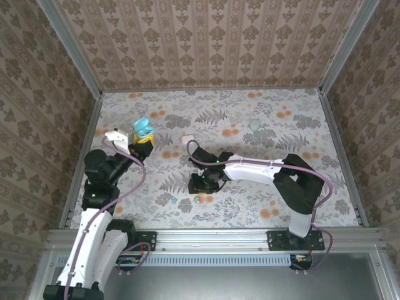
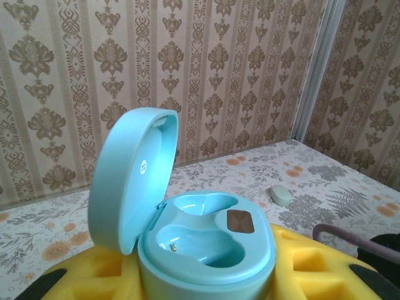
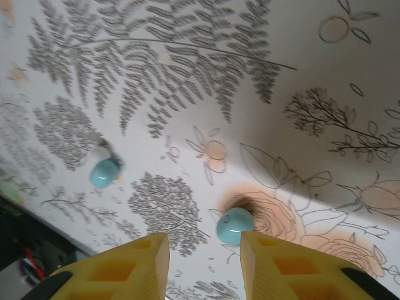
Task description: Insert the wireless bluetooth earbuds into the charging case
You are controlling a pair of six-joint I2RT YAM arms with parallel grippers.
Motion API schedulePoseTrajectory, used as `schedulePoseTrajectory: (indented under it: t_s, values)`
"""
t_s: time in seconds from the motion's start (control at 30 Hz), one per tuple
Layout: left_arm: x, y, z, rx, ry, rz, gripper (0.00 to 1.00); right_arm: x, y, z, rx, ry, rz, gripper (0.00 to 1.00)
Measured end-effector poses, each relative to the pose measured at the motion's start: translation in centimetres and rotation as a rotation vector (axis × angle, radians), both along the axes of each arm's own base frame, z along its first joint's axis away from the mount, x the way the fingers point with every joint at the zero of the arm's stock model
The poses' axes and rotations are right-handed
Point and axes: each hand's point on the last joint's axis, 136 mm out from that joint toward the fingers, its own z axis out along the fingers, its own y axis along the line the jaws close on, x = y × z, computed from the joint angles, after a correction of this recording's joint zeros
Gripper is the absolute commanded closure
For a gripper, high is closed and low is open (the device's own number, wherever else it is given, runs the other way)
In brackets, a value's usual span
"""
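1. Jaws on the left arm pinch the open teal charging case [image 1: 142,129] at the left of the counter [image 1: 337,187]. The right jaws hang low over mid-counter, near two teal earbuds: the nearer earbud [image 1: 199,199] and a second earbud [image 1: 174,200] beside it. A pale green case [image 1: 255,125] lies far back.
2. Left wrist view: yellow pads [image 2: 94,275] of the left jaws press the charging case [image 2: 206,247] from both sides. Its lid [image 2: 132,175] stands up, and both wells look empty. The pale green case [image 2: 281,195] rests on the counter beyond.
3. Right wrist view: the right jaws are spread and hold nothing. Their yellow fingertips [image 3: 122,269] flank the nearer earbud [image 3: 234,225], which lies just ahead and is not touched. The second earbud [image 3: 104,173] sits well off to the left. The step in hand looks like the pickup of the first bud. The next move calls for a short descent to straddle it, then a gentle pinch, since so small and round a bud may slip away.
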Motion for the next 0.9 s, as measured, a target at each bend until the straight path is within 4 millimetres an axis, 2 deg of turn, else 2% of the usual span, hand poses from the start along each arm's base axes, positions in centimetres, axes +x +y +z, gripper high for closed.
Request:
schedulePoseTrajectory:
  t_s: [0.2,0.47,0.7,0.9]
  values:
    - [0.2,0.3,-0.2,0.001,0.006,0.013,0.65,-0.4,-0.8,-1.9,-0.099,0.035,0.024,0.63]
    - [0.3,0.5,-0.6,0.002,0.018,0.019,0.65,-0.8,-0.6,-3.0,-0.140,0.063,0.045,0.66]
    - [0.3,0.6,-0.7,0.003,0.023,0.024,0.65,-1.0,-0.3,-2.8,-0.145,0.063,0.059,0.65]
    - [0.3,0.6,-0.7,0.003,0.023,0.024,0.65,-1.3,-0.9,-2.7,-0.209,0.039,0.065,0.62]
